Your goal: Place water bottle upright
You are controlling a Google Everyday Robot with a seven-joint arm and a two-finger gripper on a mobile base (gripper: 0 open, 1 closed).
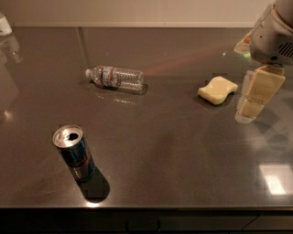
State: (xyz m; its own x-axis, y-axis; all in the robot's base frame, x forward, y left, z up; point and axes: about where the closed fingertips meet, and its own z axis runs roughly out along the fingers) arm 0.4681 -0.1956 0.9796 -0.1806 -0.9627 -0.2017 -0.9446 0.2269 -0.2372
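The gripper [251, 107] hangs at the right edge, its white arm [274, 32] cut off by the corner. A pale object [3, 25] at top left is cropped, unidentifiable.

**Kitchen-type or break-room counter, likely a robot test setup**

Dark glossy counter [183, 173] fills the view, with a pale wall [137, 11] behind it and dark cabinet fronts [146, 224] under the front edge. The items are household ones: a water bottle [116, 78] lying on its side, an opened drink can [75, 155] standing upright, and a yellow sponge [218, 89]. Overhead lights reflect off the counter. The robot gripper [251, 103] hangs over the right edge near the sponge, which suggests a lab mock-up rather than a home. The exact room type is unclear.
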